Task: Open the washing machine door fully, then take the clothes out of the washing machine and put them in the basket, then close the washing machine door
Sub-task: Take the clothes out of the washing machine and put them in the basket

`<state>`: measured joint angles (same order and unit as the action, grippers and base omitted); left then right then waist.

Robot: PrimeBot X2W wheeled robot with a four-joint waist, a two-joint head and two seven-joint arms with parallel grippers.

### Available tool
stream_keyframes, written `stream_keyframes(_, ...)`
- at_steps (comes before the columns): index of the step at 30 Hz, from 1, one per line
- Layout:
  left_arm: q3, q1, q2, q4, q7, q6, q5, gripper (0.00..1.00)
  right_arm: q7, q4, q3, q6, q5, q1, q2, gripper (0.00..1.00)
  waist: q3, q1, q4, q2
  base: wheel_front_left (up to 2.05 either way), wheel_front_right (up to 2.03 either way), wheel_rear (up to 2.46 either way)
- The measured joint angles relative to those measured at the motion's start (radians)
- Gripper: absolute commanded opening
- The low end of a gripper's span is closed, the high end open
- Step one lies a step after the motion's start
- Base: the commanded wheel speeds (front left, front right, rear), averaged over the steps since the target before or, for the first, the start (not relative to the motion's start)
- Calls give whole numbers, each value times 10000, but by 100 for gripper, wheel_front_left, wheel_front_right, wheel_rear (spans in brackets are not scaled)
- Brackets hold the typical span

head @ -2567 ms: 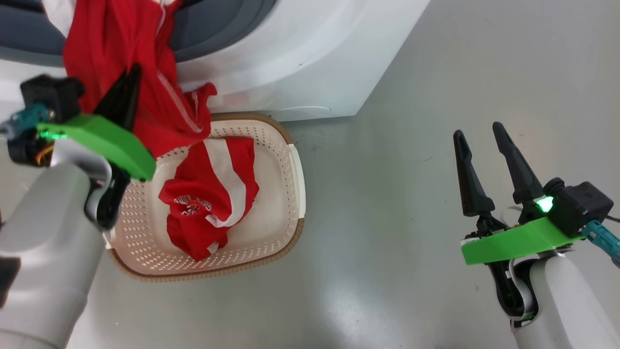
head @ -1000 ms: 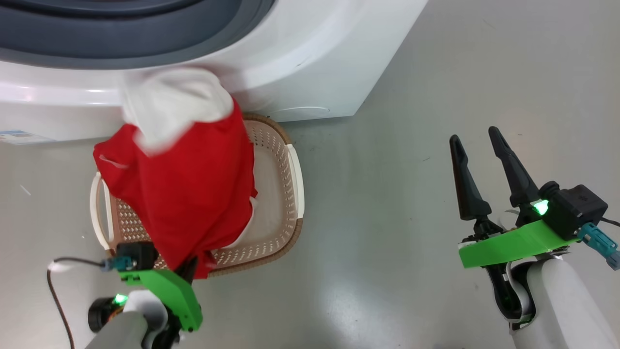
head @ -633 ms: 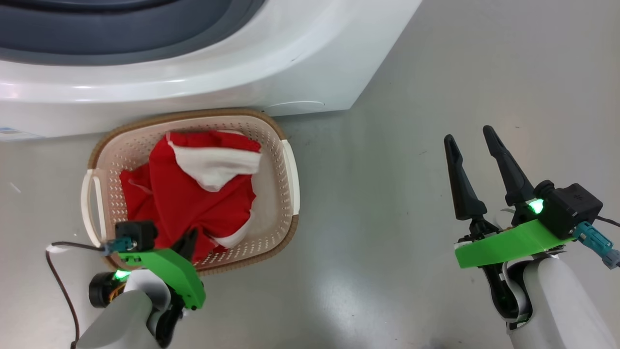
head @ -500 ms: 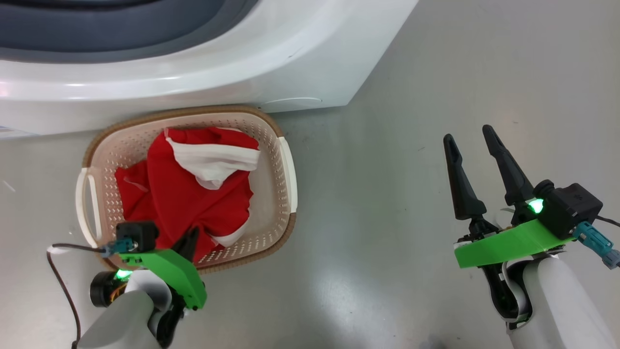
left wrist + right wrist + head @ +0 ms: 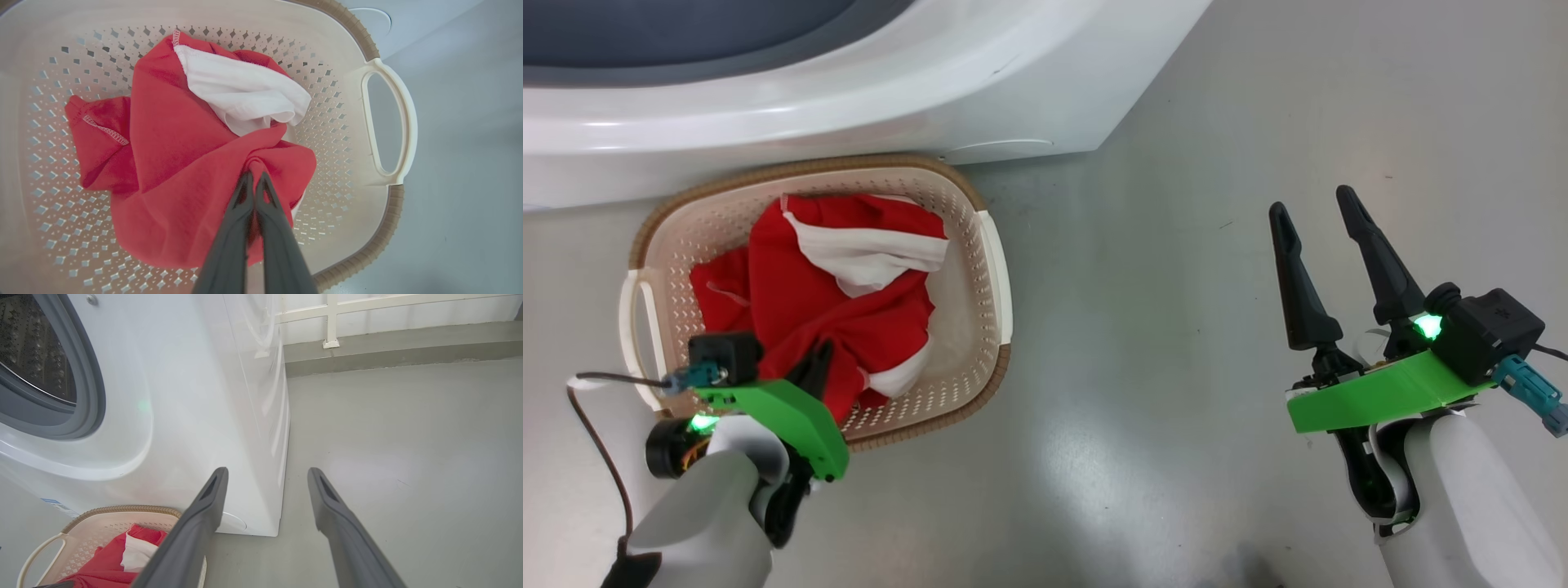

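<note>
Inside the basket (image 5: 390, 122), closed left tool (image 5: 254, 176) pinches clothes (image 5: 171, 163).

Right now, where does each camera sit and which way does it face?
Head view: on the head, facing down at the basket, clothes and washing machine; left gripper and right gripper show.
Left wrist view: on the left wrist, facing into the basket; left gripper shut on the clothes.
Right wrist view: on the right wrist, facing the washing machine; right gripper open.
Shared: all show basket and clothes.
</note>
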<state>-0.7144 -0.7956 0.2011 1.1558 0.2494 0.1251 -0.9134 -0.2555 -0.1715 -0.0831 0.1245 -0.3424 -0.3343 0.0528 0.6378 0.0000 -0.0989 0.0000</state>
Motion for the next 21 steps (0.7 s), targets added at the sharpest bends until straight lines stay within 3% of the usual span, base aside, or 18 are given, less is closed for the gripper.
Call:
stream_keyframes(1,0,-50,2,13,0,0,-36,49,0,-4,0,-2,0,-2,0,100,4,0,-3,0,0,0,0)
stream_keyframes(3,6,-111,21,21,0,0,-65,96,0,-13,0,-2,0,-4,0,100,-10,0,-4,0,0,0,0)
stream_keyframes(4,12,-112,33,21,0,0,-128,100,0,-29,0,-2,0,-6,0,100,-29,0,-5,0,0,0,0)
stream_keyframes(14,418,-46,165,-370,0,0,-169,100,0,-167,35,-2,0,-4,0,100,-478,0,83,0,0,0,0)
stream_keyframes(21,1346,292,341,-1024,2,0,715,100,0,-257,71,-2,8,31,0,100,-973,0,220,0,0,0,0)
